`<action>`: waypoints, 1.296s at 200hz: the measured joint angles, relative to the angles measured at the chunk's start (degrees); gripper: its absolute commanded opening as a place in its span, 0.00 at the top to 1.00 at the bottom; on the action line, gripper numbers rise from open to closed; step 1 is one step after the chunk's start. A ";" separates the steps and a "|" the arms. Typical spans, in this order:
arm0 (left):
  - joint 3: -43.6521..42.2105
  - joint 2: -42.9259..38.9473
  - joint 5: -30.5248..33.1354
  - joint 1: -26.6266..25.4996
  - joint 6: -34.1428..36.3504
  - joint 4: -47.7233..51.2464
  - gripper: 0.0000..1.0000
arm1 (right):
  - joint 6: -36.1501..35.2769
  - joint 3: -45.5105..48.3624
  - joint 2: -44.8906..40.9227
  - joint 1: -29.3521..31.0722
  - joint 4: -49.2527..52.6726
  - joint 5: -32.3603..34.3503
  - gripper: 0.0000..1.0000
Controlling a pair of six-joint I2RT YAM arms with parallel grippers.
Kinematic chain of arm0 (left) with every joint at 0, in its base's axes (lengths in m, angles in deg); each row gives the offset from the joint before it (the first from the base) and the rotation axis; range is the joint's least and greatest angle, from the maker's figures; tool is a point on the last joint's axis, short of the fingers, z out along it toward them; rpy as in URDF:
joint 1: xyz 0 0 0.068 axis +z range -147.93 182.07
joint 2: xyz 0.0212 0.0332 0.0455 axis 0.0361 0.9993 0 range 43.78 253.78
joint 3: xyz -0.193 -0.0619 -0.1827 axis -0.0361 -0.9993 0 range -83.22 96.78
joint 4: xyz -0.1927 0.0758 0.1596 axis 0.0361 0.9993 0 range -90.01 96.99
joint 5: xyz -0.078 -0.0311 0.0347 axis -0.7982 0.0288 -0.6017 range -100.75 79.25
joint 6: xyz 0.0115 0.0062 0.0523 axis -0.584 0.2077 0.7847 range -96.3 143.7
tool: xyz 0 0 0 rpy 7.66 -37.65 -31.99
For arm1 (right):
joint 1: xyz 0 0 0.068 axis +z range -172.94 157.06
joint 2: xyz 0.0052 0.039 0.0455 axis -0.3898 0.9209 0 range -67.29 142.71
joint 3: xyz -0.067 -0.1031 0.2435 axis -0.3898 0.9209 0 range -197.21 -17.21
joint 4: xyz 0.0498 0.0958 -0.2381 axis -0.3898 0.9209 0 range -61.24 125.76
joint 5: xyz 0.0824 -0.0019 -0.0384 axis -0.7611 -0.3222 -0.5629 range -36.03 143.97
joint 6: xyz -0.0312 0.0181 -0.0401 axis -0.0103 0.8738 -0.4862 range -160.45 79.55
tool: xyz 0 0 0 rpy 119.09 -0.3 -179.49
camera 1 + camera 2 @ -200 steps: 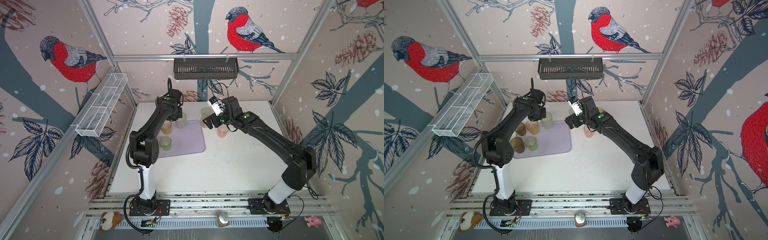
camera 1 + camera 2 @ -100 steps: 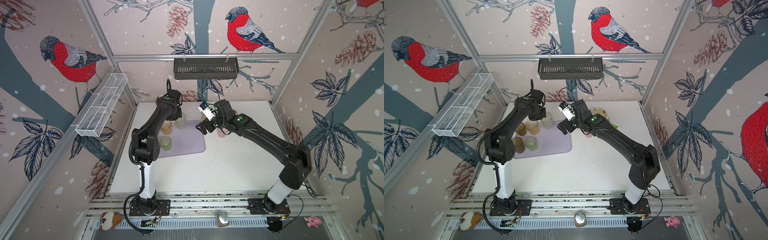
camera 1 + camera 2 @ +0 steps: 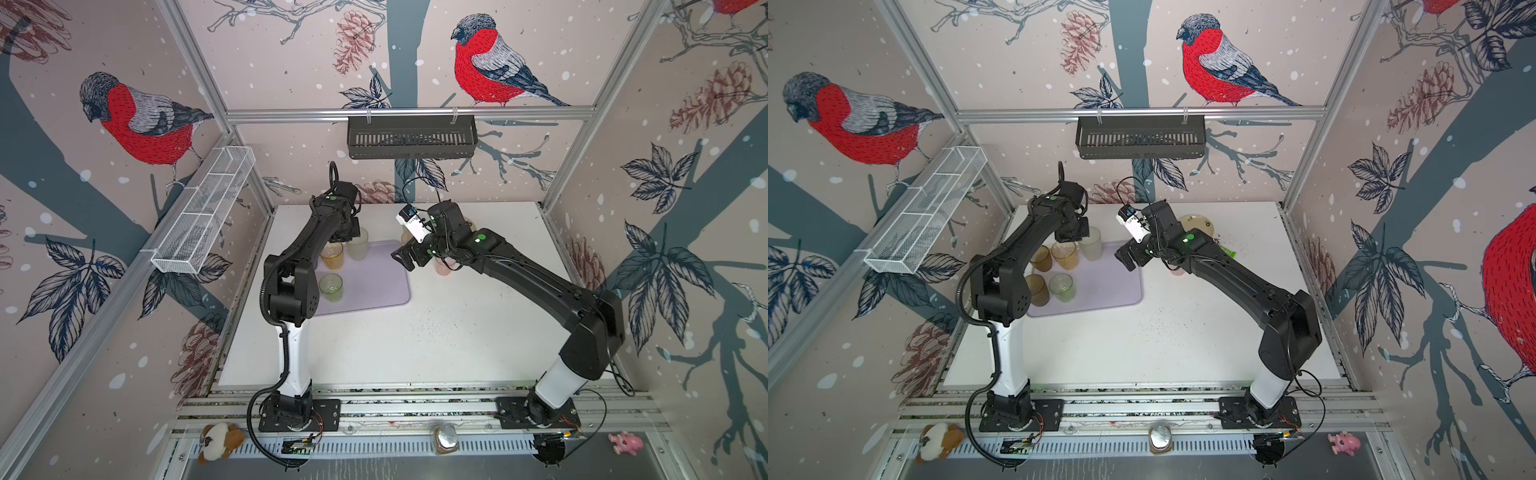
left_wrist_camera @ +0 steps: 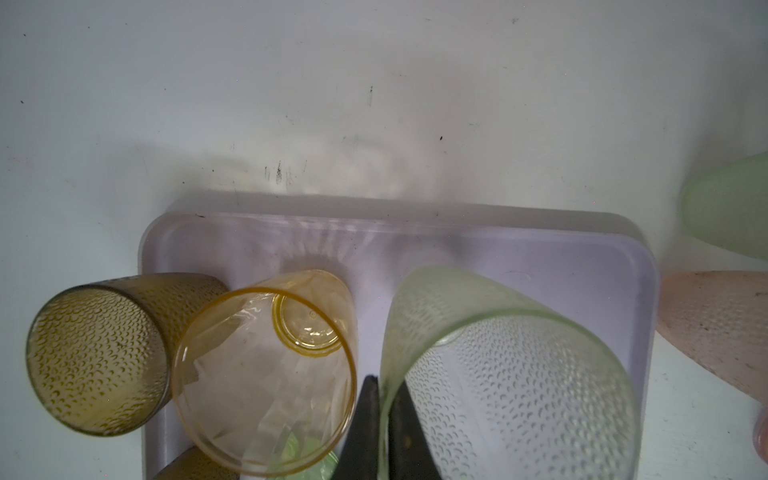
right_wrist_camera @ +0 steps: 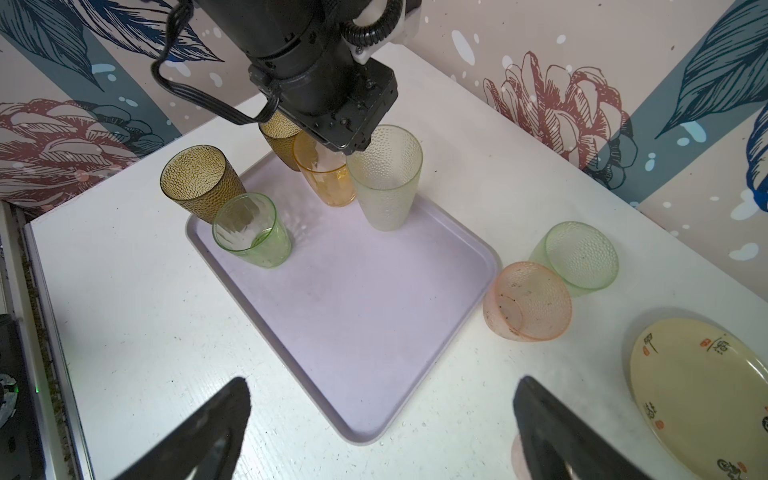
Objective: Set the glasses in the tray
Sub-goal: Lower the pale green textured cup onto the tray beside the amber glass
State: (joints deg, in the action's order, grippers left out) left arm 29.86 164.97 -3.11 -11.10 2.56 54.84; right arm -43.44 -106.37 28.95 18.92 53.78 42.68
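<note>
While the left pincer (image 4: 384, 383) is clamped tight on the rim of a pale greenish dimpled plastic tumbler (image 5: 386, 183), one finger inside the wall and one outside, that tumbler is held upright just above the flat rectangular lilac plastic tray (image 5: 353, 311), close to its back edge. Just beside it on the tray stands an amber-yellow faceted tumbler (image 5: 328, 178), and past that a brown dimpled tumbler (image 5: 277, 139), largely hidden by the left arm. A second brown dimpled tumbler (image 5: 199, 183) and a green faceted tumbler (image 5: 253, 232) stand side by side toward the tray's front left corner. The right pincer (image 5: 382, 384) hangs spread wide with nothing between its fingers, above the tray's right edge and the white table (image 5: 124, 291). On the table just right of the tray rest a pink dimpled tumbler (image 5: 528, 301) and a second pale greenish tumbler (image 5: 582, 257), close together; whether they touch I cannot tell. Another pink tumbler (image 3: 442, 268) shows in a top view on the table, half hidden under the right arm. A cream round plate with red and dark markings (image 5: 702, 395) lies on the table beyond them, toward the back right
</note>
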 measured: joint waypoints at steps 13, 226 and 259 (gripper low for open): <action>-0.44 0.00 -0.04 -0.02 0.00 -0.28 1.00 | 0.00 0.00 -0.07 0.00 0.00 0.02 0.00; -3.39 -0.11 -0.15 0.00 0.00 -2.08 1.00 | -0.15 -0.63 -0.07 -0.09 0.00 0.90 0.00; -4.04 -0.55 -0.17 0.00 -0.04 -2.36 1.00 | -0.17 -0.61 -0.07 -0.11 0.02 0.94 0.00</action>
State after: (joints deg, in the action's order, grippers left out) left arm 25.82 164.42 -3.28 -11.10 2.51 52.48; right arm -43.61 -106.99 28.89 18.81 53.80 43.62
